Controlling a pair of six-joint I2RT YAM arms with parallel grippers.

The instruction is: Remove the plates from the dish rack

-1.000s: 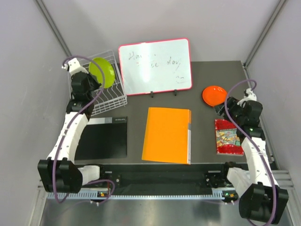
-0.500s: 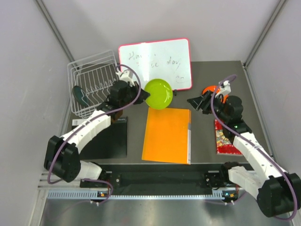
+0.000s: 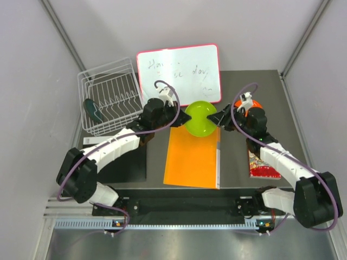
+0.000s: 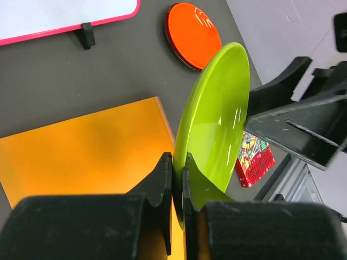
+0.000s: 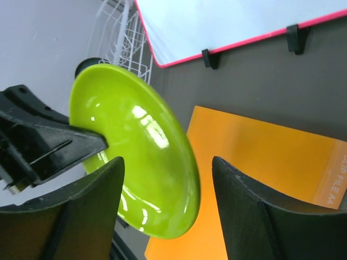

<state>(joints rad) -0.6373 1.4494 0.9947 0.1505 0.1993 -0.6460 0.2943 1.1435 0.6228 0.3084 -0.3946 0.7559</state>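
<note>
My left gripper [image 3: 183, 117] is shut on the rim of the lime green plate [image 3: 199, 118] and holds it in the air above the far edge of the orange folder [image 3: 193, 155]. In the left wrist view the plate [image 4: 217, 119] stands on edge between my fingers. My right gripper [image 3: 218, 119] is open, its jaws on either side of the plate's right rim [image 5: 141, 157], not closed on it. The orange plate [image 3: 250, 104] lies on the table behind my right arm. The dark teal plate [image 3: 93, 110] stands in the white wire dish rack [image 3: 108, 100].
A pink-framed whiteboard [image 3: 180, 76] stands at the back centre. A black notebook [image 3: 120, 158] lies at the front left. A red patterned booklet [image 3: 262, 157] lies under my right arm.
My left gripper has carried the green plate from the rack rightward to above the folder. My right gripper has swung left and now straddles the plate's right rim.
</note>
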